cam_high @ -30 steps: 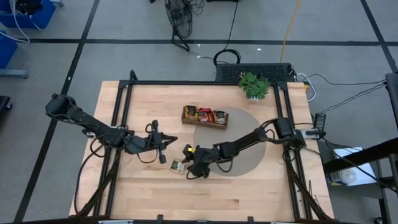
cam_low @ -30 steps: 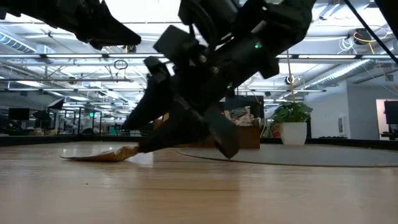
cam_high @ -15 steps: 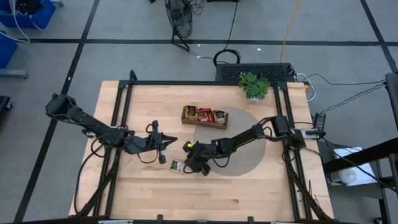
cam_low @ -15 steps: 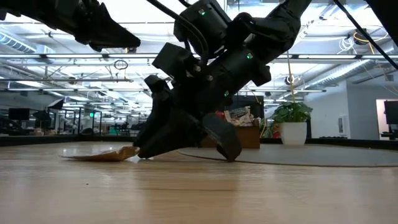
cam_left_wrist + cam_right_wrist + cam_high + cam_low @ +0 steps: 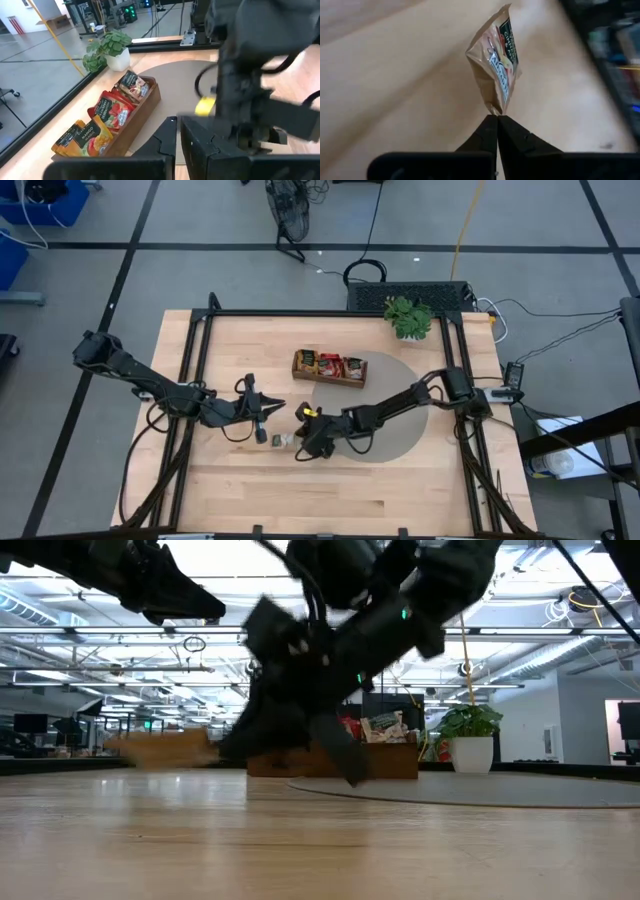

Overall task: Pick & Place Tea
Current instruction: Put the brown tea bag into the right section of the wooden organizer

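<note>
A small tan tea sachet [image 5: 496, 67] with green and white print hangs off the tips of the right gripper [image 5: 497, 119], whose two dark fingers are pressed together on its lower corner. In the low view the sachet [image 5: 165, 748] shows as a tan blur clear of the table [image 5: 320, 840], out beyond the gripper's fingertips. From above, the sachet [image 5: 284, 440] is at the front of the right gripper [image 5: 299, 439], over bare wood just off the edge of the grey round mat [image 5: 385, 430]. The left gripper [image 5: 262, 420] waits close beside it, fingers closed on nothing. Farther back stands the wooden tray [image 5: 329, 367], holding more sachets [image 5: 111, 111], and a potted plant [image 5: 408, 317] sits near the table's far edge.
</note>
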Controlling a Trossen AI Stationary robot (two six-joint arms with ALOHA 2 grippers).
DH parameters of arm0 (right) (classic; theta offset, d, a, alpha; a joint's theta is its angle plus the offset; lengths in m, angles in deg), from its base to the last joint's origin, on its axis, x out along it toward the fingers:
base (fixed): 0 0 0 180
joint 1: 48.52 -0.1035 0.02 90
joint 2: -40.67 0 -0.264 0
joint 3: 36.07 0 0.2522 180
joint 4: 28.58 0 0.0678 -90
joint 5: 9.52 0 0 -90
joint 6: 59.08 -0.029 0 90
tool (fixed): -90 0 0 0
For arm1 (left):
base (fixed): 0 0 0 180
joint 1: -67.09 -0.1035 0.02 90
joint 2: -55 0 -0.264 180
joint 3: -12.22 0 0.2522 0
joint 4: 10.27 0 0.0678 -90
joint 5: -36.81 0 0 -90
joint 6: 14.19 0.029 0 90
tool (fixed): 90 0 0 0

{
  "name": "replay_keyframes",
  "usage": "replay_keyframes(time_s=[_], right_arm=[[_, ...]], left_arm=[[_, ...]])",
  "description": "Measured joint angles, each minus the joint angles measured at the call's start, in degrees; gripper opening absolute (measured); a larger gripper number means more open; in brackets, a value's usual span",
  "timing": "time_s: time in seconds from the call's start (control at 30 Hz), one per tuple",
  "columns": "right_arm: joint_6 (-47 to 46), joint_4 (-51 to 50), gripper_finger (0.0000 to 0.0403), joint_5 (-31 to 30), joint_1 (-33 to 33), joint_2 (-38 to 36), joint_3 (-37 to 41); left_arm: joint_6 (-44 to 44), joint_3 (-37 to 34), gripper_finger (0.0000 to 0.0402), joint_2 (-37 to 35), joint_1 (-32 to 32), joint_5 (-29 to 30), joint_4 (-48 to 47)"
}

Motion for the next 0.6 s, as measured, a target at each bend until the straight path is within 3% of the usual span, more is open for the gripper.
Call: replay_keyframes(time_s=[0.17, 0.33, 0.53, 0.6], right_arm=[[3.4, -1.7, 0.0000, -15.0, -2.8, -3.3, 0.3], [5.8, -1.2, 0.0000, -35.5, -4.8, -6.0, 4.3], [6.9, 3.7, 0.0000, -55.0, -4.3, -7.4, 12.6], [9.3, 8.9, 0.0000, -59.0, -4.1, -7.9, 15.3]], left_arm=[[0.0, 0.0, 0.0033, 0.0, 0.0, -0.1, 0.2], [-0.2, 0.0, 0.0033, 0.0, -0.2, 0.1, 3.8], [-5.0, 0.0, 0.0033, 0.0, -2.2, -1.7, 7.8], [-12.2, 0.0, 0.0033, 0.0, -4.9, -4.0, 7.6]])
